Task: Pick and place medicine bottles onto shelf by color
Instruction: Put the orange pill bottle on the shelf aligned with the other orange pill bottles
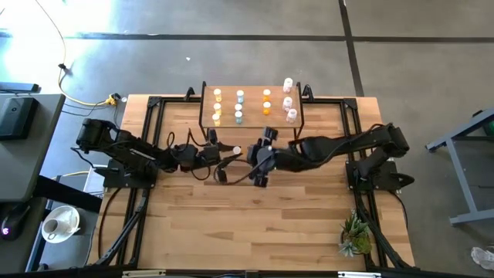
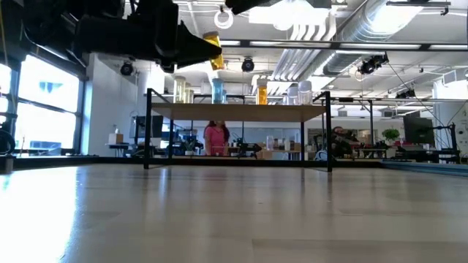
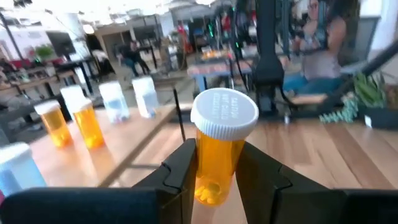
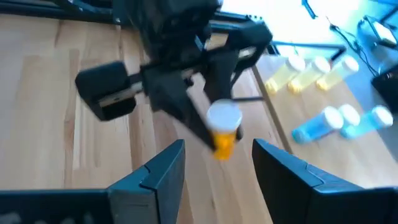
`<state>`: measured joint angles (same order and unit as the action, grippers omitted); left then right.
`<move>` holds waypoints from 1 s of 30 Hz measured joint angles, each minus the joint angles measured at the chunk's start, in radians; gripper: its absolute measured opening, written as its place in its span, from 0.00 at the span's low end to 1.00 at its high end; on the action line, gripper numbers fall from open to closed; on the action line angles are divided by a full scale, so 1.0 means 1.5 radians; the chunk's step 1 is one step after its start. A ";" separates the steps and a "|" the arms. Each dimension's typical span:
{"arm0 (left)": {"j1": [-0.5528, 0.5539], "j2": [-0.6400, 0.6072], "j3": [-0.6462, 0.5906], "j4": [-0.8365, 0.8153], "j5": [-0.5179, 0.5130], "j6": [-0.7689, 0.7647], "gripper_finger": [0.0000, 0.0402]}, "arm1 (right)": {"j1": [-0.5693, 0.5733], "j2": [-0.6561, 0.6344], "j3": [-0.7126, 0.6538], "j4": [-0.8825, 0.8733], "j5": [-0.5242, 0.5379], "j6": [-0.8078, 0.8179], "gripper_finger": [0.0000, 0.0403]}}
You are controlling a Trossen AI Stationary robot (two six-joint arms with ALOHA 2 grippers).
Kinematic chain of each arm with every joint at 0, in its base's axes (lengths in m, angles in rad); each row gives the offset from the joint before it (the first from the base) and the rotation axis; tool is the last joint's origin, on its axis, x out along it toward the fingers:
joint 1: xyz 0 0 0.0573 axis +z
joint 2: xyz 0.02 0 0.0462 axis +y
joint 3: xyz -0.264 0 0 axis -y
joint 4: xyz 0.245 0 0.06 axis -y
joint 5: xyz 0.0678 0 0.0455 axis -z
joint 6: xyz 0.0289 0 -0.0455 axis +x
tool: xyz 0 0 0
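High view: shelf (image 1: 251, 89) at the table's far edge holds sorted bottles; both arms meet mid-table.

Left wrist view: left gripper (image 3: 214, 163) clenched on orange bottle (image 3: 219, 149), around the middle of its body; it could tip or slip in transit.

Right wrist view: right gripper (image 4: 217, 163) partly open, empty, bottle beyond its fingers; collision risk.

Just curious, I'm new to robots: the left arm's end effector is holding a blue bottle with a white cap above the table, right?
Not quite: the bottle in the left end effector is orange, not blue, as the left wrist view shows. It does have a white cap and is held above the table.
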<state>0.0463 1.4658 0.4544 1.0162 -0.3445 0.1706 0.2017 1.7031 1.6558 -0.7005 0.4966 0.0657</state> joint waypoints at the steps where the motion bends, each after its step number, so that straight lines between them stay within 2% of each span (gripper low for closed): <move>1: 0.000 0.000 0.002 -0.016 0.004 -0.003 0.21 | -0.008 -0.001 0.000 0.008 -0.008 -0.019 0.44; 8: 0.000 0.000 0.077 -0.223 0.021 -0.052 0.21 | -0.067 -0.001 0.000 0.033 -0.154 -0.073 0.44; 11: -0.001 0.000 0.100 -0.261 0.021 -0.054 0.21 | -0.080 -0.001 0.000 0.032 -0.182 -0.074 0.44; 18: -0.002 0.000 0.103 -0.242 0.071 -0.060 0.21 | -0.091 0.008 -0.001 0.022 -0.240 -0.072 0.44; 30: -0.002 -0.001 0.103 -0.169 0.105 -0.089 0.21 | -0.091 0.008 -0.001 0.006 -0.261 -0.059 0.44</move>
<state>0.0433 1.4650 0.6090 0.7629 -0.1871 0.0368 0.0654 1.7153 1.6539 -0.6911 0.1047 -0.0231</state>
